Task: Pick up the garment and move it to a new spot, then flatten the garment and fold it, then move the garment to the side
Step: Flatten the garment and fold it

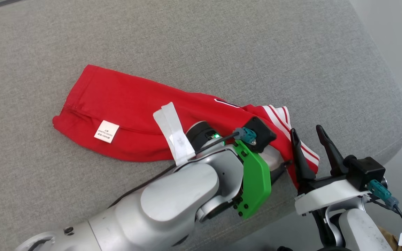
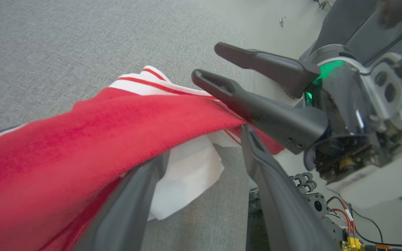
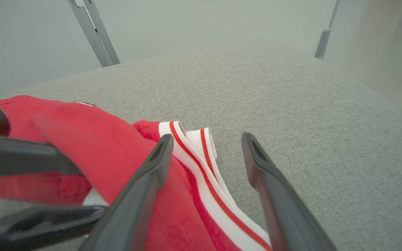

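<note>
A red garment [image 1: 131, 115] with white-and-red striped trim lies folded in a long band on the grey cushion [image 1: 222, 52], a white label [image 1: 106, 131] on its near edge. My left gripper [image 2: 206, 143] is at the garment's right end, open, with the red cloth [image 2: 82, 139] draped over one finger and white fabric between the two. In the head view its fingers are mostly hidden under the wrist. My right gripper [image 1: 306, 129] stands open just right of it, one finger against the striped trim [image 3: 201, 164], the other over bare cushion.
The cushion's rounded front-right edge [image 1: 401, 139] runs close behind my right gripper, with pale floor [image 1: 396, 42] beyond it. Bare grey fabric stretches to the left and far side of the garment. Two metal legs [image 3: 94, 35] stand past the far edge.
</note>
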Controlling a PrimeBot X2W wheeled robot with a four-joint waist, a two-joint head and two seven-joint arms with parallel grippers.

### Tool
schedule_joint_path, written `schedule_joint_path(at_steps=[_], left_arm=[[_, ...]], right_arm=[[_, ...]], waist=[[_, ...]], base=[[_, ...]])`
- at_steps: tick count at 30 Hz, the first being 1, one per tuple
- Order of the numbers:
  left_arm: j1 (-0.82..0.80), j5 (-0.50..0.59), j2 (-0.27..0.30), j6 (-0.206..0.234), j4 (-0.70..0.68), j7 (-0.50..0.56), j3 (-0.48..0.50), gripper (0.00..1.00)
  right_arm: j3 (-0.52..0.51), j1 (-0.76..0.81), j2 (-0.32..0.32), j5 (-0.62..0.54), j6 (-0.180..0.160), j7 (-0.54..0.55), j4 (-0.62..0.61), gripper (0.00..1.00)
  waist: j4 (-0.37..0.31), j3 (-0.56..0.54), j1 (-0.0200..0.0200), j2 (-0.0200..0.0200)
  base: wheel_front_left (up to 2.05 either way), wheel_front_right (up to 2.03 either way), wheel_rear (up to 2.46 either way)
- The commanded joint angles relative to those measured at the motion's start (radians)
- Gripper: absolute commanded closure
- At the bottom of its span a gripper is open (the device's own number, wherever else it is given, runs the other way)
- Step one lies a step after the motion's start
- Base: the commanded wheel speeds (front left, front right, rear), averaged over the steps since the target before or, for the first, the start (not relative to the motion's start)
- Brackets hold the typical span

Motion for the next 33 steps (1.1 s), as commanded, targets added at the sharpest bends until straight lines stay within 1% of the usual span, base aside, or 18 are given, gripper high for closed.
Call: schedule_joint_path(at_steps=[1,3,6,8,12,18,22,25,30,33], left_arm=[[0.020,0.020,0.010,-0.001,-0.030,0.004,0.000,0.00],[0.036,0.027,0.019,0.006,-0.078,0.014,0.000,0.00],[0.056,-0.001,0.020,0.027,-0.124,0.027,0.014,0.00],[0.063,-0.023,0.017,0.045,-0.124,0.021,0.041,0.00],[0.034,0.009,0.011,0.065,-0.084,-0.022,0.057,0.00],[0.032,0.006,0.006,0.056,-0.046,-0.030,0.056,0.00],[0.017,0.057,0.037,0.053,-0.005,-0.035,0.039,0.00],[0.015,0.104,0.060,0.027,-0.003,0.004,0.018,0.00],[0.011,0.197,0.094,-0.009,-0.073,0.097,0.003,0.00],[0.016,0.222,0.109,-0.011,-0.128,0.144,0.002,0.00]], right_arm=[[-0.001,0.013,-0.001,-0.002,-0.001,-0.001,0.002,0.00],[-0.001,0.021,-0.001,-0.003,-0.001,-0.001,0.004,0.00],[0.004,0.019,0.000,0.000,-0.001,-0.001,0.006,0.00],[0.005,0.012,-0.001,0.008,-0.001,-0.001,0.005,0.00],[0.012,0.001,-0.001,0.025,-0.001,-0.001,0.000,0.00],[0.007,0.016,-0.001,0.034,-0.001,-0.001,0.000,0.00],[0.007,0.020,-0.001,0.042,-0.001,-0.001,-0.005,0.00],[0.001,0.026,-0.001,0.043,-0.001,-0.001,-0.006,0.00],[-0.019,0.041,-0.001,0.032,-0.001,-0.001,-0.006,0.00],[-0.027,0.045,-0.001,0.024,-0.001,-0.001,-0.005,0.00]], waist=[[-0.004,-0.006,0.0000,-0.0001],[-0.007,-0.012,0.0000,-0.0001],[-0.015,-0.014,0.0000,-0.0001],[-0.025,-0.010,0.0000,-0.0001],[-0.050,0.001,0.0000,-0.0001],[-0.081,0.008,0.0000,-0.0001],[-0.102,0.011,0.0000,-0.0001],[-0.109,0.010,0.0000,-0.0001],[-0.100,0.000,0.0000,-0.0001],[-0.091,-0.006,0.0000,-0.0001]], base=[[0.00,0.00,0.00],[0.00,0.00,0.00],[0.00,0.00,0.00],[0.00,0.00,0.00],[0.00,0.00,0.00],[0.00,0.00,0.00],[0.00,0.00,0.00],[0.00,0.00,0.00],[0.00,0.00,0.00],[0.00,0.00,0.00]])
